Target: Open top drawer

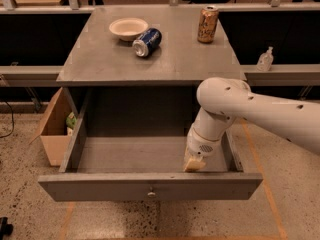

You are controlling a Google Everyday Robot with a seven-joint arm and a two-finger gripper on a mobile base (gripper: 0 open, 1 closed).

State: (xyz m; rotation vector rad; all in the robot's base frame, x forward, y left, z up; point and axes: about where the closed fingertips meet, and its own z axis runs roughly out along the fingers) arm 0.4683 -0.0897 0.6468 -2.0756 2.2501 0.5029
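Observation:
The top drawer point(150, 186) is a wide grey drawer with a flat front panel and a small round metal knob point(150, 194) at its centre. It stands pulled far out from under the grey table and its inside shows bare. My white arm reaches in from the right. My gripper point(194, 163) hangs down inside the drawer at its right front, just behind the front panel. The lower drawers are hidden behind the top drawer's front.
On the grey table top point(100, 59) stand a white bowl point(128, 28), a blue can on its side point(147, 42) and an upright gold can point(207, 24). An open cardboard box point(54, 129) sits on the floor left of the drawer. A small bottle point(265, 59) stands at the right.

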